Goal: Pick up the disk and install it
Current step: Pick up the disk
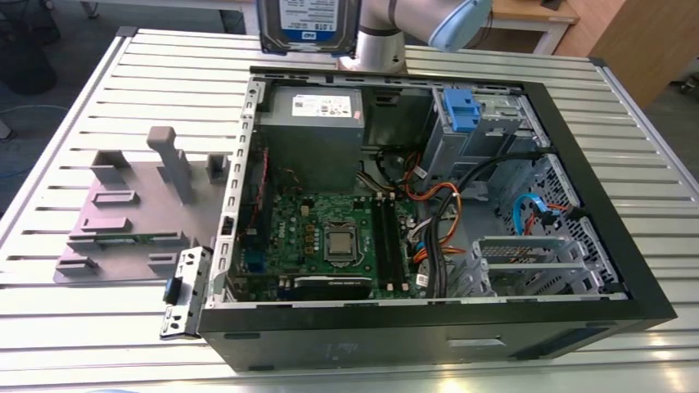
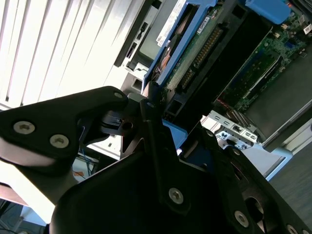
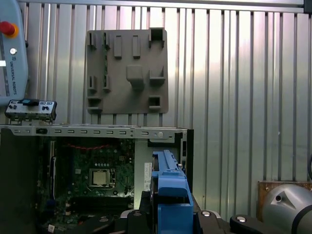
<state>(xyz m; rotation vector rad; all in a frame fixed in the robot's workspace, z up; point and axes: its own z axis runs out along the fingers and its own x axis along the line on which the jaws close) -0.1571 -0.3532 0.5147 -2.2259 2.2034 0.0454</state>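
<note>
The disk (image 1: 308,24) hangs high in the air above the far edge of the open computer case (image 1: 437,327), its blue-and-white label facing the exterior camera. In the second wrist view the disk (image 2: 187,48) shows its blue rails and green circuit board, with my gripper (image 2: 175,122) shut on it, black fingers (image 2: 148,109) pressing its near end. The first wrist view looks down along the edge of the disk (image 3: 168,190), and my gripper (image 3: 168,217) clamps it from both sides. The metal drive bay (image 1: 486,127) with a blue latch (image 1: 459,110) stands inside the case.
Inside the case are a grey power-supply box (image 1: 314,123), a green motherboard (image 1: 327,237) and loose cables (image 1: 437,213). A grey fixture plate (image 1: 131,213) lies on the slatted table at the exterior view's left. A metal bracket (image 1: 183,291) leans at the case's near corner.
</note>
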